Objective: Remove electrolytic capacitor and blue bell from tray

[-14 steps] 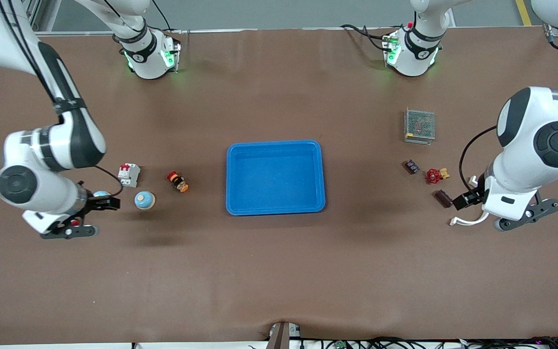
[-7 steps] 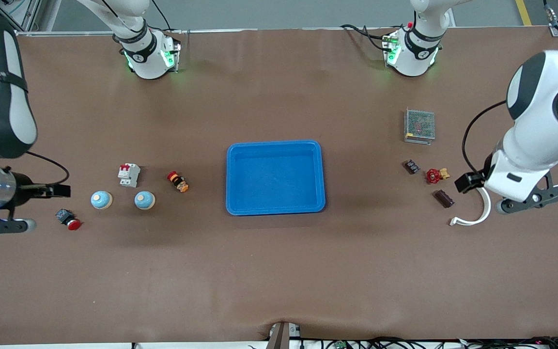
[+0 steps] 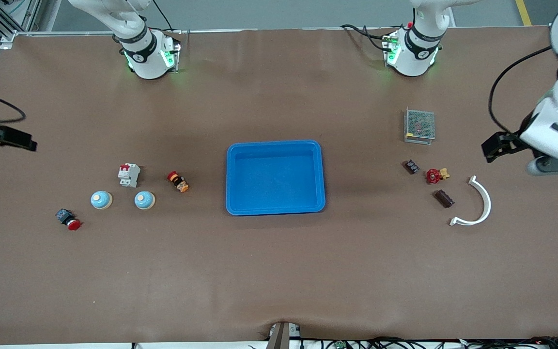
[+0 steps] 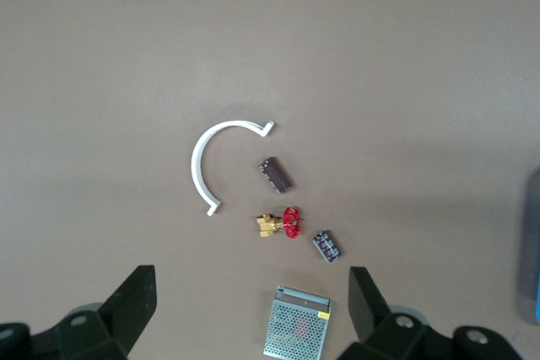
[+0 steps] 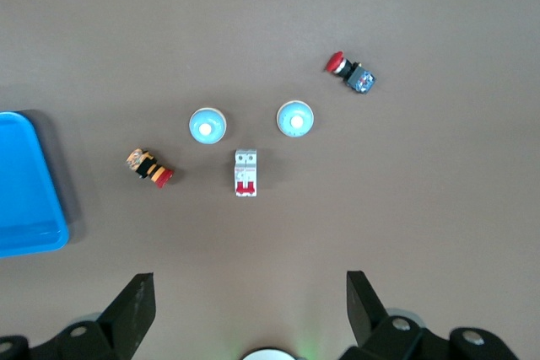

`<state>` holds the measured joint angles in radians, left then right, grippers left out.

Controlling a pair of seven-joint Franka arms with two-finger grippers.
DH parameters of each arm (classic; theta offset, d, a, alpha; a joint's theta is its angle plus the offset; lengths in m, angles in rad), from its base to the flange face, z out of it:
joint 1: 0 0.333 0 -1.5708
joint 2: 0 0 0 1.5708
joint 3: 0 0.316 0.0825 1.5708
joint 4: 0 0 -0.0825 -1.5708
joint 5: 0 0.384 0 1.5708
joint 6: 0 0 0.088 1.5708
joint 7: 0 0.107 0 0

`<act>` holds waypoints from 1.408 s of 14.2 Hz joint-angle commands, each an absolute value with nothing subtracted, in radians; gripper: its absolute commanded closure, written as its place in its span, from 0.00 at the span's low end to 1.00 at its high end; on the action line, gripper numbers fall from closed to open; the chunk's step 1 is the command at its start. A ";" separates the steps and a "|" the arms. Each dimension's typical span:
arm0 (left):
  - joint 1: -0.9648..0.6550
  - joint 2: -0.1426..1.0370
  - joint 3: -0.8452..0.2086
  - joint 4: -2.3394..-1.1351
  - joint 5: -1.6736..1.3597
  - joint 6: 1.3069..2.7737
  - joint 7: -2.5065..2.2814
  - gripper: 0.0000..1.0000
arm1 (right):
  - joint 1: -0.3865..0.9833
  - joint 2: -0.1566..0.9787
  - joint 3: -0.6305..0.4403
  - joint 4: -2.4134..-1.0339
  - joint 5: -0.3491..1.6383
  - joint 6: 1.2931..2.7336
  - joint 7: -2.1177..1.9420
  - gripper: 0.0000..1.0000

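Note:
Two pale blue bells (image 3: 101,199) (image 3: 144,200) sit on the table toward the right arm's end; the right wrist view shows both (image 5: 295,119) (image 5: 207,126). A dark brown ribbed capacitor (image 3: 443,198) (image 4: 275,174) lies toward the left arm's end, beside a white curved piece. The blue tray (image 3: 275,144) at mid-table holds nothing. My left gripper (image 3: 493,146) (image 4: 249,284) hangs open, high over the table at the left arm's end. My right gripper (image 3: 23,141) (image 5: 250,284) hangs open, high over the table's edge at the right arm's end. Neither holds anything.
Near the bells stand a white breaker (image 3: 129,175), a red-and-orange button (image 3: 178,182) and a red push button (image 3: 68,219). Near the capacitor lie a white curved piece (image 3: 477,208), a red valve (image 3: 434,175), a small black part (image 3: 410,166) and a metal mesh box (image 3: 419,126).
Both arms have lifted and swung outward toward their table ends. The bell, push button and curved piece that they covered now show. Nothing on the table moved.

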<state>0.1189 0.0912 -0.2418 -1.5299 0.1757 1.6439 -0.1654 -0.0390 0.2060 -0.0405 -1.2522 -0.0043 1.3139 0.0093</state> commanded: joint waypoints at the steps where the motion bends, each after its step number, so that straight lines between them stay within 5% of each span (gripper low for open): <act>1: 0.060 0.037 -0.181 -1.545 0.155 1.623 -0.144 0.00 | -0.031 0.115 -0.058 -1.337 0.023 1.328 0.003 0.00; 10: 0.035 -0.060 -0.094 -1.577 0.095 1.560 -0.089 0.00 | -0.029 -0.063 -0.060 -1.615 0.018 1.515 0.009 0.00; 20: 0.028 -0.093 -0.066 -1.601 0.043 1.503 -0.091 0.00 | -0.023 -0.110 -0.052 -1.721 0.017 1.578 0.021 0.00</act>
<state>0.0394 -0.0486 -0.0782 -1.5608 0.0608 1.5094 -0.1028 -0.0324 -0.0717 -0.0484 -1.6776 0.0024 1.5601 0.0091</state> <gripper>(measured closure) 0.000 0.000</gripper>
